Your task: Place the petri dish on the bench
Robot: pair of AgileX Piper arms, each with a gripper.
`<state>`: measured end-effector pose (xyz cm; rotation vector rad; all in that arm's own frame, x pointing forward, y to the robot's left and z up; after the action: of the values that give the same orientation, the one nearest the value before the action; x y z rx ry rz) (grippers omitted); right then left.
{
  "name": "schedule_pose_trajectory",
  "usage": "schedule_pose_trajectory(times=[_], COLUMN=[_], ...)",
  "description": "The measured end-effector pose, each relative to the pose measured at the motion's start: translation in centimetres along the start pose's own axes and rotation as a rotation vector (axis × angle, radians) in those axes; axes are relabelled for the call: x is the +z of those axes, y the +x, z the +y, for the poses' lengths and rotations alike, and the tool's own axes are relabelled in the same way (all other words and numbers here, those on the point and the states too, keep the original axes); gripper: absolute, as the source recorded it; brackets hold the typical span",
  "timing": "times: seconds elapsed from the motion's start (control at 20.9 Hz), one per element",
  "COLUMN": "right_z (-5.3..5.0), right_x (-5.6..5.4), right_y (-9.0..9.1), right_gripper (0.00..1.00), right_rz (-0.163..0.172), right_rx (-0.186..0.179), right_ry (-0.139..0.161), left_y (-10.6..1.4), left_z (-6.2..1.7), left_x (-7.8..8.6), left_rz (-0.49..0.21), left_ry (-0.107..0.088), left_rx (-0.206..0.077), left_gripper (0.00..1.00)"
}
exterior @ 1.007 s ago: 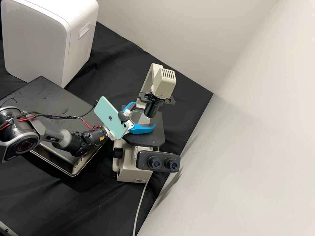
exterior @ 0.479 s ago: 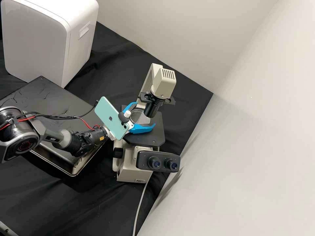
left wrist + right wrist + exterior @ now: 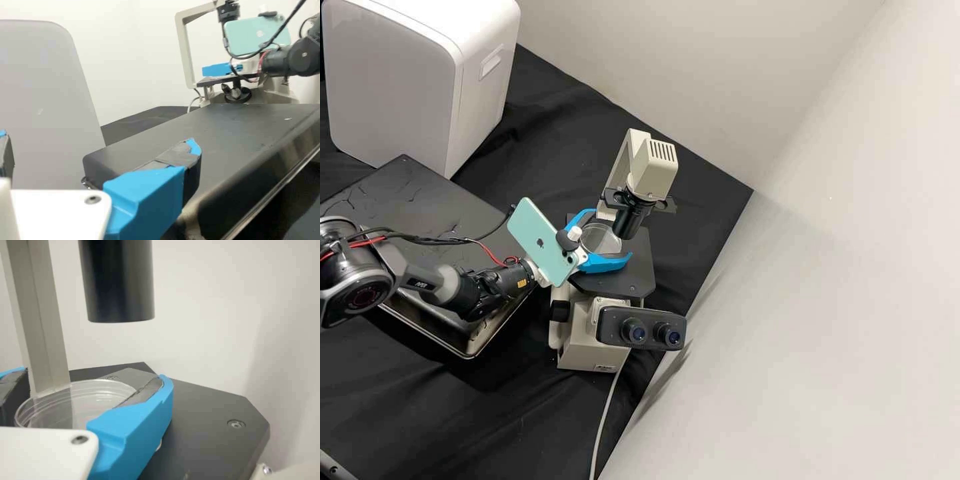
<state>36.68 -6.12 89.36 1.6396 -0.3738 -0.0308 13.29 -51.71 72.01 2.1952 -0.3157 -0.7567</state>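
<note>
Petri dish (image 3: 75,402) rests on the microscope (image 3: 583,333) stage, the right gripper (image 3: 613,233) pinching its rim, apparently ready to lift it off, while the left gripper (image 3: 97,150) hangs wide and empty, well apart from the microscope.

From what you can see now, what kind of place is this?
Most likely a laboratory, perhaps for biology. A microscope stands on a black bench, a clear petri dish lies on its stage, and a white appliance stands at the bench's far corner.
</note>
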Motion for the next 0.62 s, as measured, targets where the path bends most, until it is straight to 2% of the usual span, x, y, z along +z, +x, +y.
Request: schedule_pose_trajectory(times=[0.1, 0.34, 0.62], right_z=[0.2, 1.1, 1.4], right_x=[0.0, -0.2, -0.8], right_y=[-0.5, -1.9, -3.2], right_gripper=[0.0, 0.0, 0.0], right_rz=[0.006, 0.015, 0.04], right_rx=[-0.009, -0.001, 0.006], right_ry=[0.0, 0.036, 0.057], left_y=[0.0, 0.0, 0.0], left_z=[0.01, 0.01, 0.01], left_x=[-0.1, -0.1, -0.1], left_rz=[0.007, 0.007, 0.007], left_ry=[0.0, 0.0, 0.0], left_rx=[0.0, 0.0, 0.0], left_gripper=[1.0, 1.0, 1.0])
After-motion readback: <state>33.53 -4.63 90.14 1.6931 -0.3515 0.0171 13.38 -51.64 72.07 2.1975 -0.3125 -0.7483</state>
